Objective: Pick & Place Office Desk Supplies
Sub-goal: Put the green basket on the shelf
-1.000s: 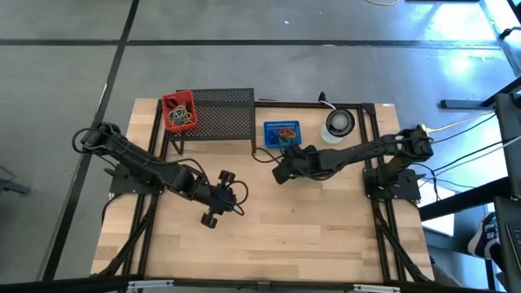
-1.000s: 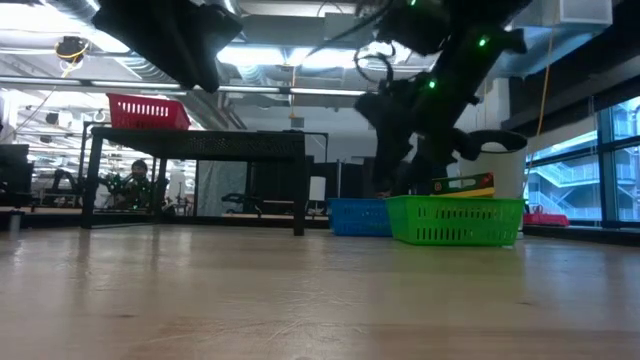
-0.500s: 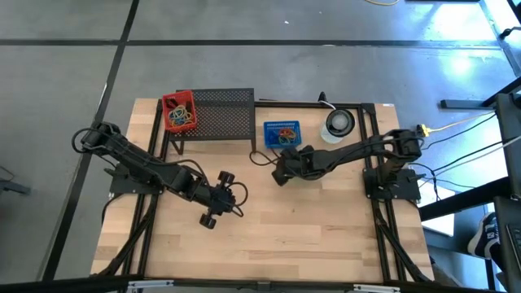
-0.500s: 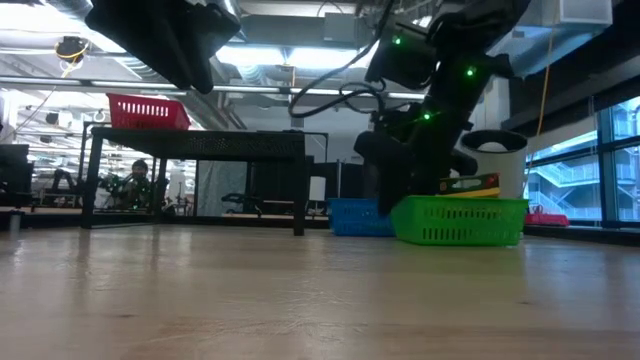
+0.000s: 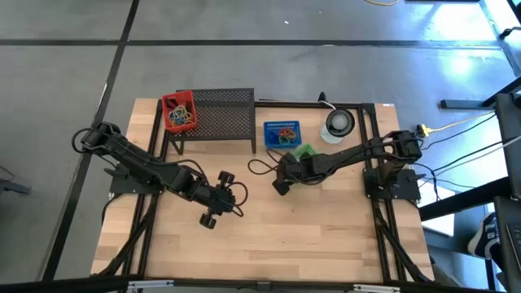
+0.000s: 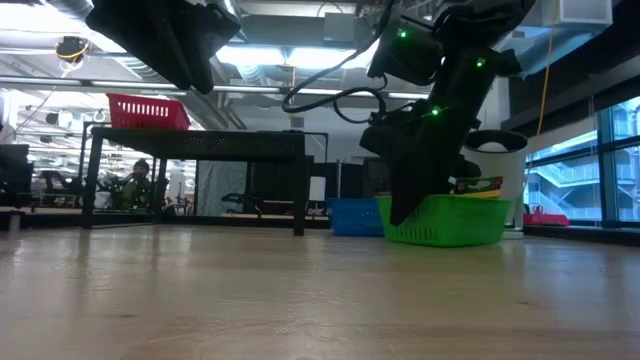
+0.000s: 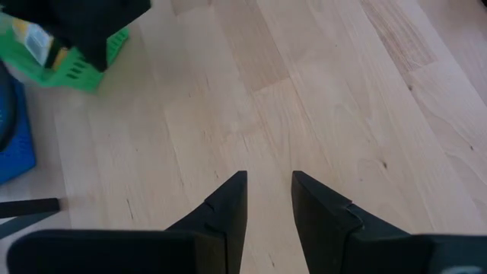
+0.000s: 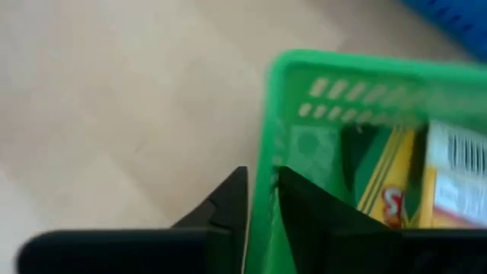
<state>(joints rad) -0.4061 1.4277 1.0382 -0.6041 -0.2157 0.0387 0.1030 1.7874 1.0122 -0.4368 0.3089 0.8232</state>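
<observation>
Supplies such as the yellow box lie in the green basket, whose wall we pinch with our right gripper probably to carry everything together, while our left gripper waits slightly parted above the table.

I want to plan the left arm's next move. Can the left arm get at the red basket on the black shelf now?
Probably yes: the left gripper hangs over bare wood, and nothing stands between it and the red basket.
</observation>
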